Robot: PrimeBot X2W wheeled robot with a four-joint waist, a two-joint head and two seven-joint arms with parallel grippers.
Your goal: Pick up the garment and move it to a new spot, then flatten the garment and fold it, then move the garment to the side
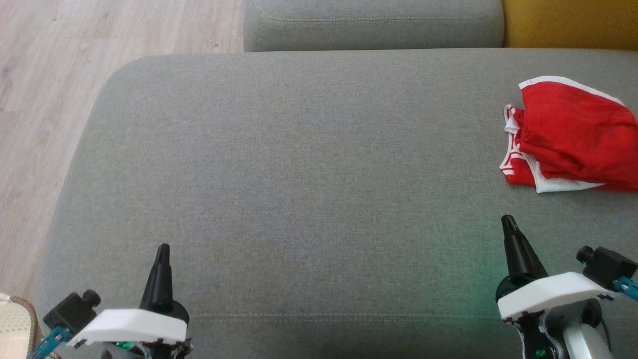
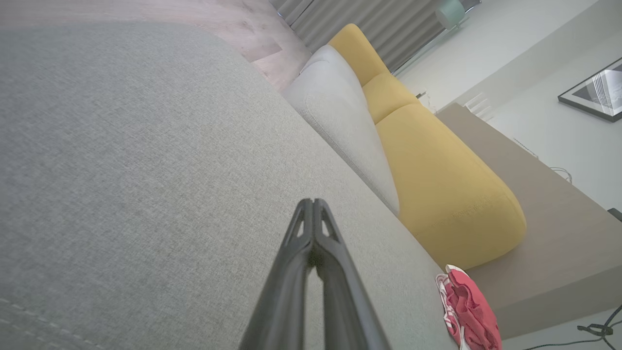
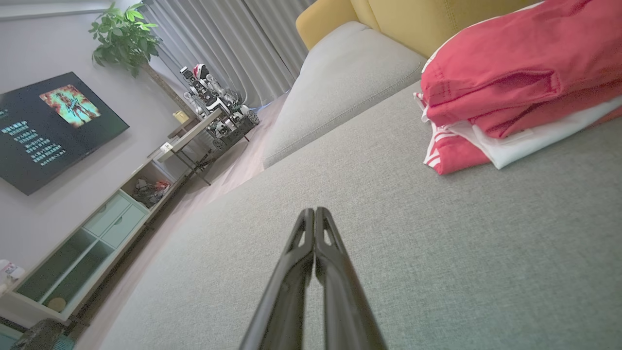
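The garment (image 1: 573, 134) is red with white trim, folded into a loose pile at the right edge of the grey sofa seat (image 1: 309, 189). In the right wrist view the garment (image 3: 510, 92) lies up and to the right of my fingers. My right gripper (image 1: 508, 224) hovers just in front of it, shut and holding nothing, a short gap from the cloth. Far across the seat at the lower left, my left gripper (image 1: 163, 249) is shut and empty too. The left wrist view catches the garment (image 2: 469, 306) at the cushion's far edge.
A grey back cushion (image 1: 374, 25) and a yellow cushion (image 1: 573, 22) line the far side of the seat. Wood floor (image 1: 50, 99) runs along the left. A woven basket rim (image 1: 20, 319) peeks in at the lower left corner.
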